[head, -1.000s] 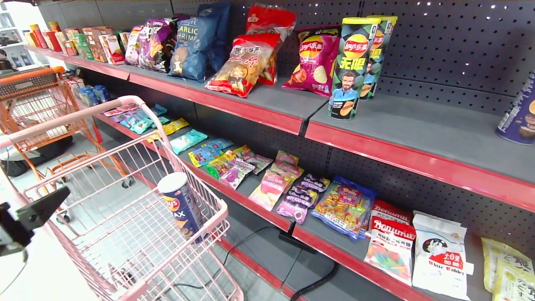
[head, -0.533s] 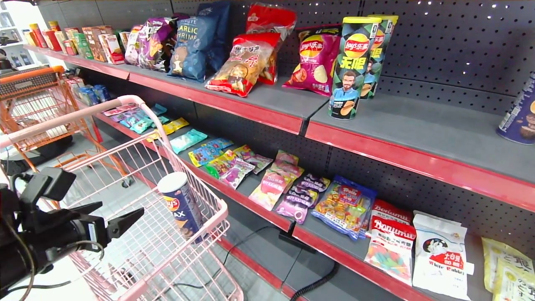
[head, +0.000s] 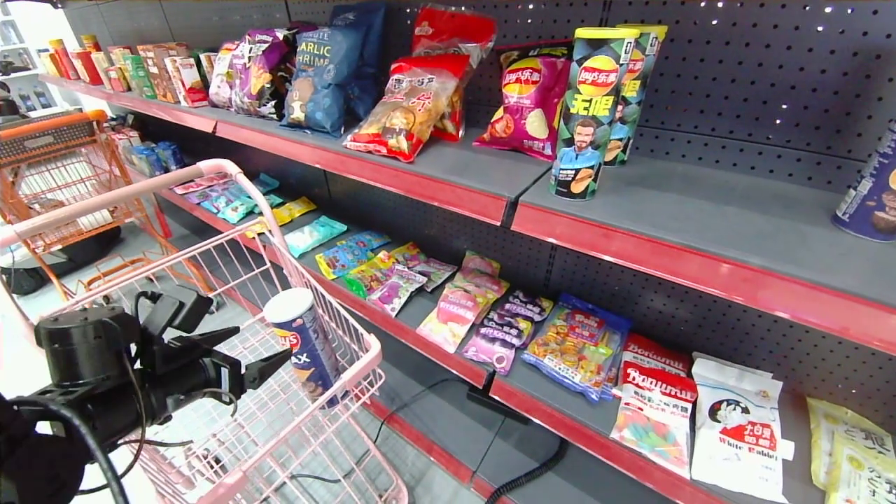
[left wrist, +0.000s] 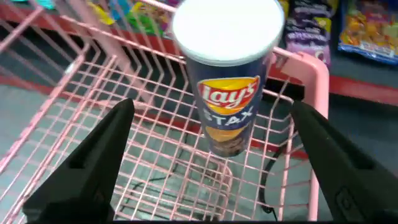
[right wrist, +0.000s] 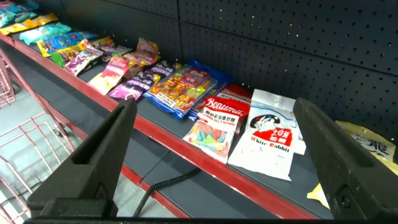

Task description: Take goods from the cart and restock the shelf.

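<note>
Shelf unit takes the top and right of the head view: grey pegboard back (head: 770,70) and two red-edged decks. The upper shelf (head: 700,217) carries snack bags (head: 336,70) at upper left and centre. Two tall cans (head: 593,112) stand upright at upper centre, with a long bare stretch to their right. The lower deck (head: 591,418) holds a row of flat candy bags (head: 574,343). Floor (head: 150,248) is grey, and a black cable (head: 521,476) trails below the lower deck at bottom centre. Orange cart (head: 56,161) is parked at far left, well apart. Pink cart (head: 369,358) sits at lower left, a wire basket. One chip can (head: 302,339) stands upright in the corner nearest the shelf, white lid up. Left end effector (head: 260,344) hovers over the basket at lower left, fingers spread wide and aimed at the can. One tip is just beside the can's wall; nothing is gripped. Right end effector (right wrist: 214,109) has its fingers apart too, empty, facing the candy bags. Judged step: approach to the pick, grasp not yet made. The next move likely calls for easing forward until the can's body sits between the fingers. Then close at mid-height, lift clear of the basket rim and carry to the bare stretch beside the tall cans. Risk: a tall can could tip or catch on the wire.
</note>
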You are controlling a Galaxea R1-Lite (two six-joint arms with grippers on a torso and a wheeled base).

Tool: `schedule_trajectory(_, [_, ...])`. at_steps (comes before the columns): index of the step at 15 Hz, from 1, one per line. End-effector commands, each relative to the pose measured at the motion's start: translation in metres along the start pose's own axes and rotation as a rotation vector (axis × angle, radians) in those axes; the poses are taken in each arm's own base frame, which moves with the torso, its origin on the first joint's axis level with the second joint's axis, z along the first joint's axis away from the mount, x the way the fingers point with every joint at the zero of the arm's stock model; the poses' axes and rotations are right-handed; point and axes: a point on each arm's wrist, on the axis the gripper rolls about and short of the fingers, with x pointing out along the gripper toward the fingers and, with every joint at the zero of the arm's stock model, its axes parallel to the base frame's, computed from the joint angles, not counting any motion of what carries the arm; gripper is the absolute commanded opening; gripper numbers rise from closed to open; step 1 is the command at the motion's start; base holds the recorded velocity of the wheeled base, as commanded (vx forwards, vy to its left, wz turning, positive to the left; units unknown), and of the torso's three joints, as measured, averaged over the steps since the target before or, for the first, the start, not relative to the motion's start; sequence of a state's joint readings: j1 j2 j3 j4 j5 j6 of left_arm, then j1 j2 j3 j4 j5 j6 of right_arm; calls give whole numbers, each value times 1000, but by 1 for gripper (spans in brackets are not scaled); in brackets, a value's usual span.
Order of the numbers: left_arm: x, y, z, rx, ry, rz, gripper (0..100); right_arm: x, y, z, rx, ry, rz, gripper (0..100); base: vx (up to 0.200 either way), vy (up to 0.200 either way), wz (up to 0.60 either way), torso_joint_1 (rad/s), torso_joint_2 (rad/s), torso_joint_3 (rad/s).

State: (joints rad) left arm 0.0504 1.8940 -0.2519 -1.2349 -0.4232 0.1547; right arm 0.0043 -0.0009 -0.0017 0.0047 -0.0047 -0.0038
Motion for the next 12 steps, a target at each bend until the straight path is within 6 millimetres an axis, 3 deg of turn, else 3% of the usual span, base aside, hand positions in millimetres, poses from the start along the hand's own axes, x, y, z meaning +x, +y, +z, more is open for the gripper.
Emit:
schedule_trajectory(1, [16,4,-15,-20,56,-21,100,0,0,0,-1,1,0,100,0,0,0,0,0,0])
schedule_trajectory(4, [40,15,-13,-3,18,-18,100,0,0,0,-1,1,0,100,0,0,0,0,0,0])
schedule_trajectory(12, [77,1,-28,57,-57,-70,100,0,0,0,-1,1,0,100,0,0,0,0,0,0])
